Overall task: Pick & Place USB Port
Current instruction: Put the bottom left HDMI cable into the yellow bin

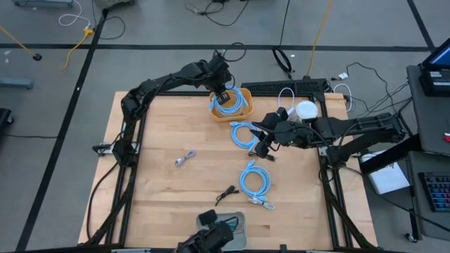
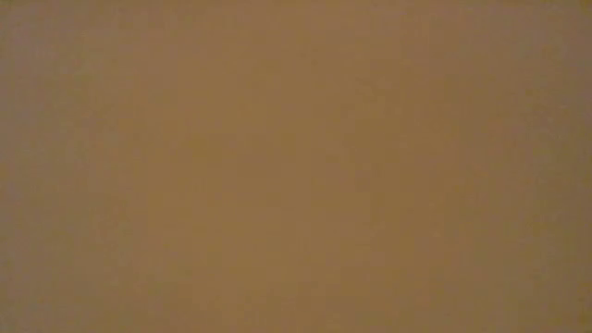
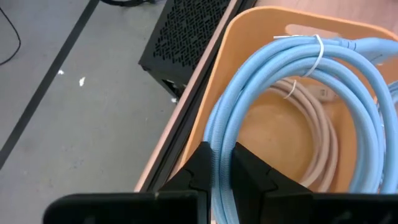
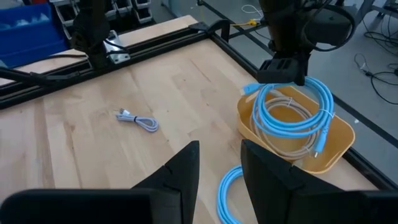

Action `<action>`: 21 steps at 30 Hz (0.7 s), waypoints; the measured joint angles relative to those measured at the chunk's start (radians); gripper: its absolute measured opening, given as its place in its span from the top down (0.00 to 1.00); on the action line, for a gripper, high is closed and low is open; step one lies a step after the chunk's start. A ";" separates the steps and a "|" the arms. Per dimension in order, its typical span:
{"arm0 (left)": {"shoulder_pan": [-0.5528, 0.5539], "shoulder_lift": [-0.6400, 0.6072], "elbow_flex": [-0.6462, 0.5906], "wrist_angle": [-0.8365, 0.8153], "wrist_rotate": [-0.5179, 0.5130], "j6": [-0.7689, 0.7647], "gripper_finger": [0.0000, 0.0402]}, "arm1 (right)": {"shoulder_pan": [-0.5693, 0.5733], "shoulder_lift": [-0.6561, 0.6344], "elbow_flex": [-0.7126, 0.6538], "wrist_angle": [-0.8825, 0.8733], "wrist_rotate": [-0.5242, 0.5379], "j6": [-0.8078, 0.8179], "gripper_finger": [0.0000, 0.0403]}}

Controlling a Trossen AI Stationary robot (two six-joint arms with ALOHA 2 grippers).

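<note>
An orange bin [image 1: 241, 112] stands at the table's far edge, also in the right wrist view [image 4: 329, 146]. My left gripper [image 1: 223, 96] hangs over it, shut on a blue cable coil [image 3: 348, 68] that lies in the bin on top of a beige cable [image 3: 320, 140]. My right gripper [image 4: 219, 165] is open above a second blue coil [image 1: 244, 133] on the table, right of the bin's near side. A third blue coil [image 1: 254, 181] lies nearer. The low view shows only plain brown. My left gripper pinches the blue coil's bundled strands [image 3: 222, 146] between its two fingers at the coil's left side, by the bin's far-left wall. The fingers come from above, pointing down, across the strands. The coil [image 4: 292, 115] rests in the bin, its loop up along the rim.
A small grey cable [image 1: 184, 159] lies left of the table's middle, a small black cable [image 1: 226, 193] nearer. A grey tray with a black object [image 1: 218, 223] sits at the near edge. A black perforated box [image 3: 186, 31] and a white round object [image 1: 306, 109] stand right of the bin.
</note>
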 joint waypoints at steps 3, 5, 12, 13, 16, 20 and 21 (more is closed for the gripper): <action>0.000 0.002 0.000 0.005 0.012 0.006 0.92 | 0.000 0.000 0.000 0.000 0.000 0.002 0.73; -0.001 0.002 0.000 0.009 0.017 0.007 0.92 | 0.000 0.000 0.000 0.000 0.000 0.003 0.73; -0.006 0.002 0.000 0.042 0.030 0.017 0.90 | 0.000 0.000 0.000 0.015 0.004 0.004 0.73; -0.008 0.002 0.000 0.052 0.030 0.020 0.87 | 0.000 0.000 0.000 0.015 0.004 0.004 0.73; -0.018 0.002 0.000 0.072 0.030 0.022 0.73 | 0.000 0.000 0.000 0.015 0.004 0.009 0.73; -0.027 0.002 0.000 0.073 0.008 0.008 0.62 | 0.000 0.000 0.000 0.015 0.004 0.011 0.73; -0.028 0.002 0.000 0.071 0.005 0.008 0.61 | 0.000 0.000 0.000 0.015 0.004 0.011 0.73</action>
